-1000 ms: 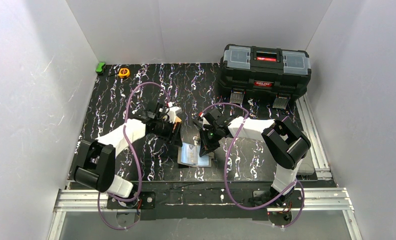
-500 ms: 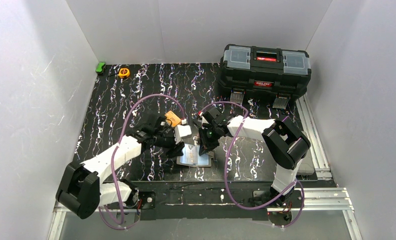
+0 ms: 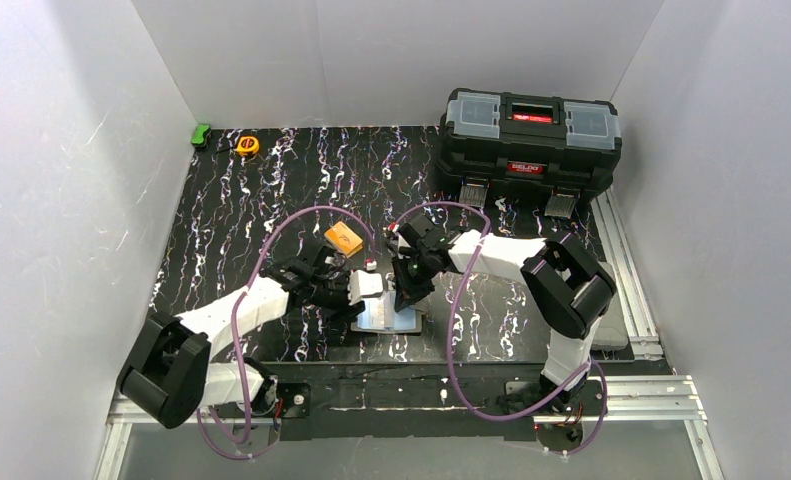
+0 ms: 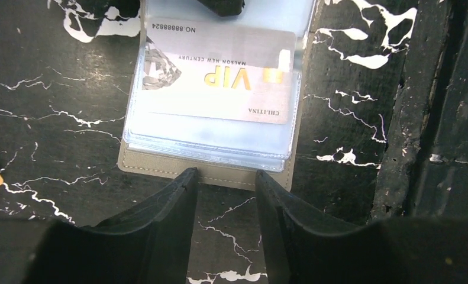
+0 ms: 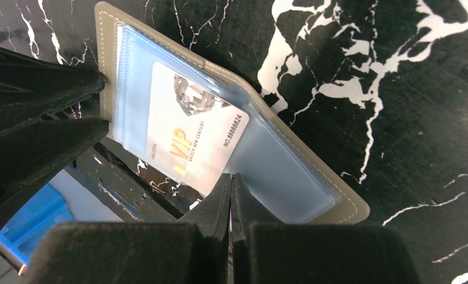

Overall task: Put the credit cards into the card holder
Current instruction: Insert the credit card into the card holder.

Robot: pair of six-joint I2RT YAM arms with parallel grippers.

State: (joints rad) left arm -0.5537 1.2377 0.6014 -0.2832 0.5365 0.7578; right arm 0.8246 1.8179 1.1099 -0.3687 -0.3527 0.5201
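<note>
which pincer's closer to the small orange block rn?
Left. Left pincer is at the open taupe leather card holder's left edge, just below the small orange block in the top view; right pincer is at the holder's right side, farther off.

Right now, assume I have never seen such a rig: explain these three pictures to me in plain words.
Two robot arms are bolted at the near edge of a black marbled table. One picture looks down from above; the other two come from cameras on each wrist, so the black prongs at the bottom are that arm's own fingers. An open card holder lies between the arms, with a pale VIP card showing among its clear pockets. The left hand is open at the holder's edge, holding nothing. The right hand is shut, its tips at the pocket; whether it pinches it I cannot tell. Farther back: an orange block and a black toolbox.
</note>
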